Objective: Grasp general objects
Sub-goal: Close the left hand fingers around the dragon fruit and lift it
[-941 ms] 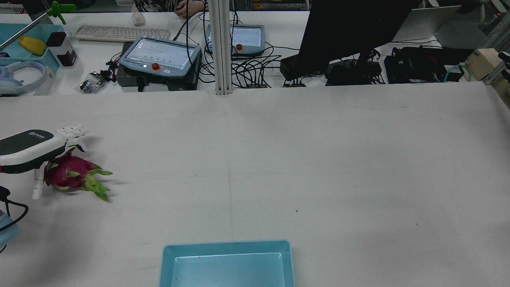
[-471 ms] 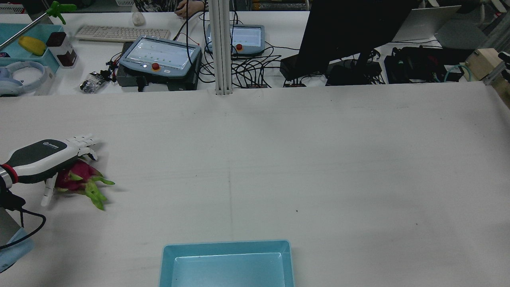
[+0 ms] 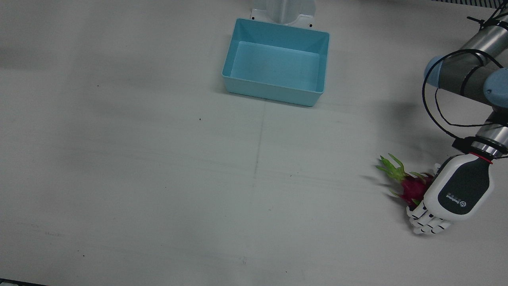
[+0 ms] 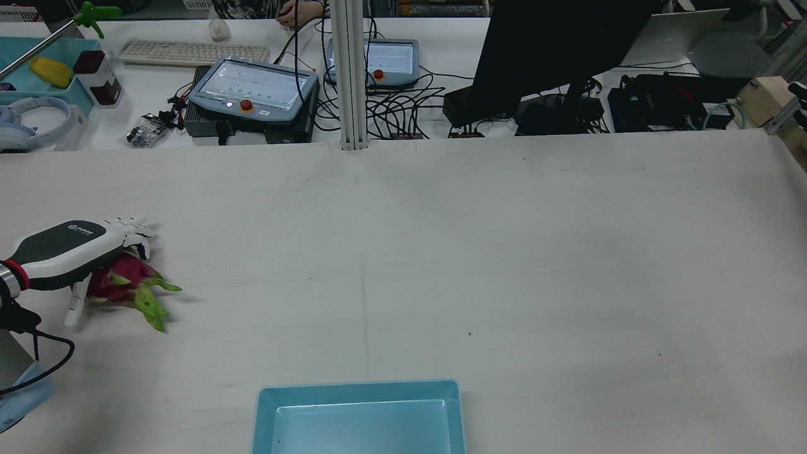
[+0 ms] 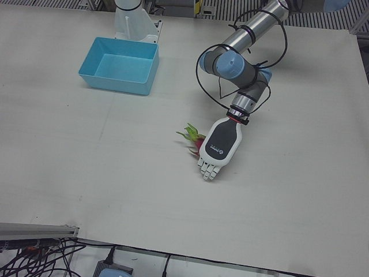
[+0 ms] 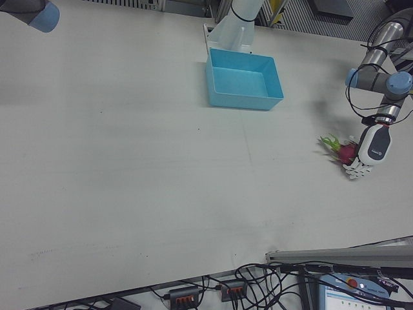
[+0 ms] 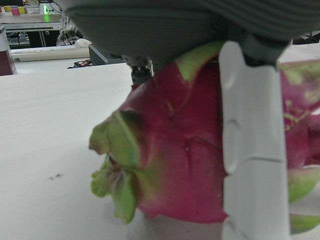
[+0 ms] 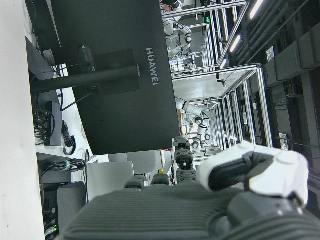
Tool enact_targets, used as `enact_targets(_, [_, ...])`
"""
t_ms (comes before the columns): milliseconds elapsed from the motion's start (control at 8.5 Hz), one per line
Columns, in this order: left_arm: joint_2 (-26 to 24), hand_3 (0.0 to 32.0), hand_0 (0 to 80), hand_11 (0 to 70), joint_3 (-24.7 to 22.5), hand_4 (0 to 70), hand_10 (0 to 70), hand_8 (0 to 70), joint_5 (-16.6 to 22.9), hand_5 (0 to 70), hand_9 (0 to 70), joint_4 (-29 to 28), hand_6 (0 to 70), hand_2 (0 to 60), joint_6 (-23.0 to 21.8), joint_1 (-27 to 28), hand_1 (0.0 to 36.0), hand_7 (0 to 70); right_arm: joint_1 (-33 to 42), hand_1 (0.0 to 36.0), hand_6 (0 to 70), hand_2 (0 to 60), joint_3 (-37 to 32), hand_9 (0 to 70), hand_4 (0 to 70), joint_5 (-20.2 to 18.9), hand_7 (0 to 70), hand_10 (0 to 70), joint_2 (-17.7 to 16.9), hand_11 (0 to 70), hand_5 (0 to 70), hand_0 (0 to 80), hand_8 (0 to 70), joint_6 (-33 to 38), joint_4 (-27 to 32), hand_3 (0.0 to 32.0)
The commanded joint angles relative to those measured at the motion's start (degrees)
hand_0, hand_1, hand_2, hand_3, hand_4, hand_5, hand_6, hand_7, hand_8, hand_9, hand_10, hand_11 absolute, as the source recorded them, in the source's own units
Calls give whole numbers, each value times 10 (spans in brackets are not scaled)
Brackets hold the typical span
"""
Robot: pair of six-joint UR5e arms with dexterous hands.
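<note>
A pink dragon fruit (image 3: pixel 410 186) with green scales lies on the white table at the robot's far left. It also shows in the rear view (image 4: pixel 120 280), the left-front view (image 5: pixel 198 142) and the left hand view (image 7: pixel 175 165). My left hand (image 3: pixel 452 194) lies palm-down over it, fingers stretched past it and slightly curled, thumb (image 7: pixel 252 150) hanging beside it. The fruit rests on the table. In the rear view the left hand (image 4: pixel 69 249) hides the fruit's far half. My right hand (image 8: pixel 200 200) shows only in its own view, off the table, holding nothing.
A light blue bin (image 3: pixel 274 93) stands near the robot's side at the middle, also in the rear view (image 4: pixel 353 391). Beyond the table's far edge are pendants (image 4: pixel 252 91), cables and a monitor (image 4: pixel 542 50). The right arm's elbow (image 6: pixel 39 13) is at the far corner.
My left hand has come down lower over the dragon fruit and shifted a little right. The fruit turned and shifted under it. The fingers have curled slightly.
</note>
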Motion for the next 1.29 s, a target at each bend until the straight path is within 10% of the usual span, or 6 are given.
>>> enact_targets(0, [-1,0,577,700,-2,333,546,546,-6,700,700,6,700,600,0,-1,345,700,0,0,0,0,0,0,0,0,0,0,0,0,0,0,0,0,0,0])
enact_targets(118, [-1,0,606,700,-9,359,695,670,-6,700,700,6,700,600,0,-1,358,700,0,0,0,0,0,0,0,0,0,0,0,0,0,0,0,0,0,0])
enact_targets(353, [-10,0,800,700,-88,426,700,700,0,700,700,45,700,600,-6,-1,360,700,0,0,0,0,0,0,0,0,0,0,0,0,0,0,0,0,0,0])
enact_targets(706, [-143,0,800,700,-127,435,700,700,113,700,700,150,700,600,-42,-1,360,700,0,0,0,0,1,0,0,0,0,0,0,0,0,0,0,0,-1,0])
enact_targets(1176, [-184,0,800,700,-129,445,700,700,256,700,700,48,700,600,-242,84,360,700,0,0,0,0,1,0,0,0,0,0,0,0,0,0,0,0,-1,0])
